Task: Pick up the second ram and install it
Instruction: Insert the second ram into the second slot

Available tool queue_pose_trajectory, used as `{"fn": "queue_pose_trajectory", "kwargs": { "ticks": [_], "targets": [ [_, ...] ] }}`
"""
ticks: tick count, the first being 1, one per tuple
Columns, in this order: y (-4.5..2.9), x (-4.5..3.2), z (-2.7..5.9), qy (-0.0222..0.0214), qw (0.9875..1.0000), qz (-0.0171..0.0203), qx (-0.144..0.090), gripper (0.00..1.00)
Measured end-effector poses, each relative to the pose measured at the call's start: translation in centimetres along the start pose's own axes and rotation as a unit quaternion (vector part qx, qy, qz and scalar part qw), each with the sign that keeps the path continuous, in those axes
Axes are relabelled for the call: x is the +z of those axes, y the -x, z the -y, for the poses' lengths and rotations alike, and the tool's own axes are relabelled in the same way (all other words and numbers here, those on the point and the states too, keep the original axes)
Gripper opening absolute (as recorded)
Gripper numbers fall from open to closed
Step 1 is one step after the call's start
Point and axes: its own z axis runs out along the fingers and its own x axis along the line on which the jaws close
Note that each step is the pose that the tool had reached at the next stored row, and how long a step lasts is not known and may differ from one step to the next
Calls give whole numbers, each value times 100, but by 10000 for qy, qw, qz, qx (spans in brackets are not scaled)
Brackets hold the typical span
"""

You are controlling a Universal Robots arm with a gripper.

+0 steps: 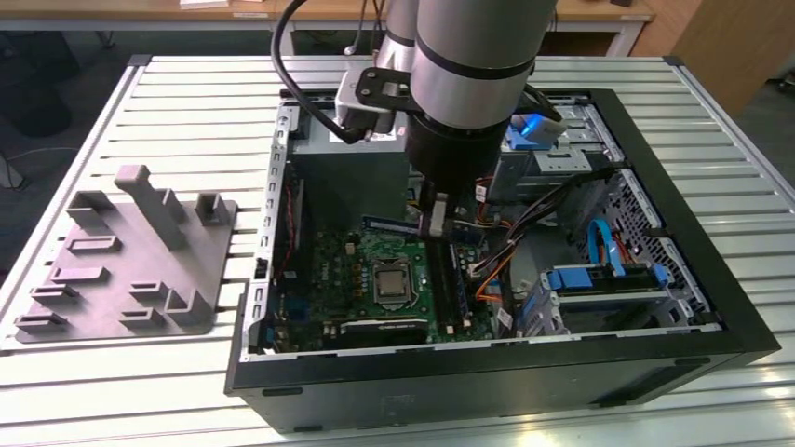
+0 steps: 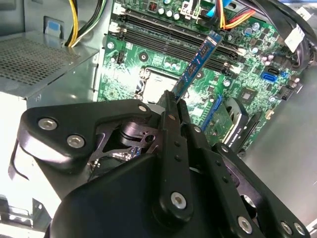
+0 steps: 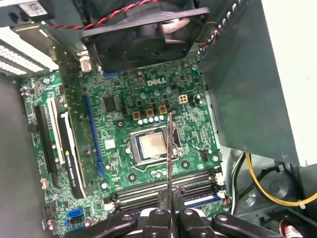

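My gripper [image 1: 435, 222] hangs inside the open computer case [image 1: 695, 307], shut on the second ram [image 1: 387, 225], a slim dark stick with a blue label. In the second wrist view the gripper [image 2: 174, 101] pinches the ram near its middle, and one end points at the black memory slots [image 2: 173, 37]. In the first wrist view the ram [image 3: 170, 148] appears edge-on, as a thin line above the gripper [image 3: 169, 196], crossing the CPU socket [image 3: 151, 146]. The stick is held above the green motherboard [image 1: 335, 270], apart from the slots [image 1: 445, 279].
A grey fixture plate [image 1: 125, 261] with upright pegs lies on the slatted table at the exterior view's left. Inside the case are the power supply [image 2: 39, 64], a black fan [image 3: 143, 29], coloured cables [image 1: 509, 242] and a drive cage [image 1: 609, 279].
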Motion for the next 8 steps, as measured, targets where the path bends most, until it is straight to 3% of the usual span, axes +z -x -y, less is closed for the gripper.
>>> {"fn": "queue_pose_trajectory", "kwargs": {
  "ticks": [8],
  "targets": [
    [0,0,0,-16,9997,10,245,14]
  ]
}}
